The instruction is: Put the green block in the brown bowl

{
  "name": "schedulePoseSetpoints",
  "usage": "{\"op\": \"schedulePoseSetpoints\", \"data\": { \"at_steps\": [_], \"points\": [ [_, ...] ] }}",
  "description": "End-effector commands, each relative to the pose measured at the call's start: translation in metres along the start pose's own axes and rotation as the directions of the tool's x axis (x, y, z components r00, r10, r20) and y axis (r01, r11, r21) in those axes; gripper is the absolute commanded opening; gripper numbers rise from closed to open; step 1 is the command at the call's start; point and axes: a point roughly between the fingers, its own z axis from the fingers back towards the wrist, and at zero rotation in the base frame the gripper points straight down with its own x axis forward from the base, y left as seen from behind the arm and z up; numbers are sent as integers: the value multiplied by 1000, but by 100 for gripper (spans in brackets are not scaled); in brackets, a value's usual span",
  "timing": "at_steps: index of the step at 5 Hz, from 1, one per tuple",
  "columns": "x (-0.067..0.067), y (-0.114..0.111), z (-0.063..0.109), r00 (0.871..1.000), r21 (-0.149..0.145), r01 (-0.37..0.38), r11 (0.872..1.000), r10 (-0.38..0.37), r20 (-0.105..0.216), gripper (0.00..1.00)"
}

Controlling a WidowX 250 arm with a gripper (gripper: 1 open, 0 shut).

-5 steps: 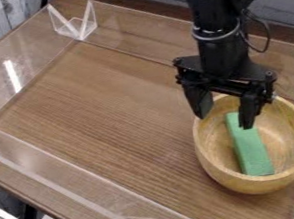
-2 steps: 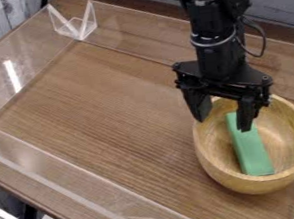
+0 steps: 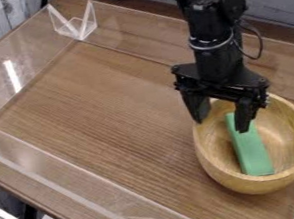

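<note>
We find the small, flat, bright green rectangular block (image 3: 248, 146) lying inside the round, light tan wooden bowl (image 3: 219, 166) with the thick rim. The block rests on the bowl's inner floor, its long axis running from roughly twelve o'clock to five o'clock within the bowl, its upper end near the far rim and partly hidden behind one finger. The bowl sits at about four o'clock on the dark wood-grain table top (image 3: 95, 108), close to the near right corner of the clear plastic wall (image 3: 42, 165) that fences the work surface.

The black robot arm (image 3: 212, 13) comes down from twelve o'clock, and its black two-fingered claw (image 3: 223, 110) points straight down over the bowl's far rim. We see the claw spread wide, with nothing between its fingers. One finger hangs over the bowl's rim at about ten o'clock; the other finger (image 3: 248, 109) hangs just inside the rim, above the block's upper end. We cannot tell whether that fingertip touches the block.

A small clear plastic stand (image 3: 75, 22) sits at eleven o'clock of the scene, well apart from the bowl.
</note>
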Motion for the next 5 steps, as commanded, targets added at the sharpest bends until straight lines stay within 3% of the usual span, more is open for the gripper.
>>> {"op": "schedulePoseSetpoints", "data": {
  "at_steps": [1,5],
  "points": [
    [6,3,5,999,-5,-8,1000,8,32,100],
    [8,10,-5,999,-7,-21,1000,21,30,100]
  ]
}}
